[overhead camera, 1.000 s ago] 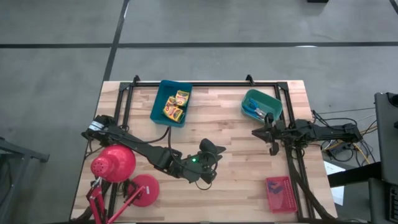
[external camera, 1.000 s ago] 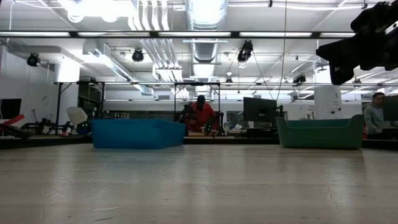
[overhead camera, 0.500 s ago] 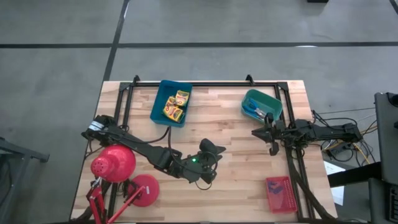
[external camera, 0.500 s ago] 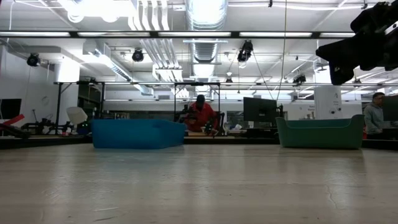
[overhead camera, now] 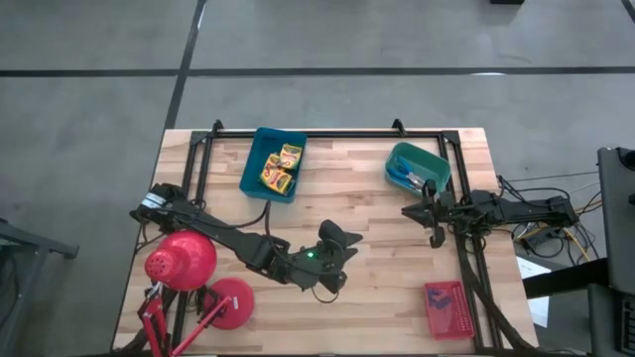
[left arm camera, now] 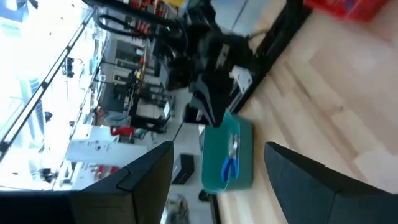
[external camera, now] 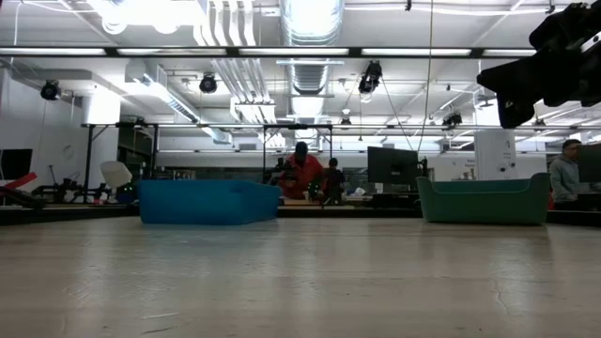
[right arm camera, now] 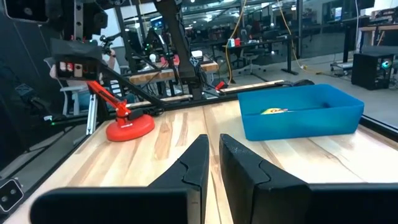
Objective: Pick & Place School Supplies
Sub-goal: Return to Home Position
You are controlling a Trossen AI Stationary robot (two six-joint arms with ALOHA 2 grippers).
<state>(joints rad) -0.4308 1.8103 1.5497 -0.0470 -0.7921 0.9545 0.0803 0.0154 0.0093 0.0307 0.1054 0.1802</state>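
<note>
Crayon boxes are seen in the blue tray, scissors in the teal tray. Left hand is released over the table; right hand is clenched, empty. Homing is best done high, clear of the trays.

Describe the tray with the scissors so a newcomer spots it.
On the wooden table, look to the upper right corner of the overhead view. The teal tray there holds blue-handled scissors; its neighbours are a blue tray and a red tray.

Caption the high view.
Crayon boxes in blue tray, scissors in teal tray; left gripper mid-table, right gripper beside teal tray.
</note>
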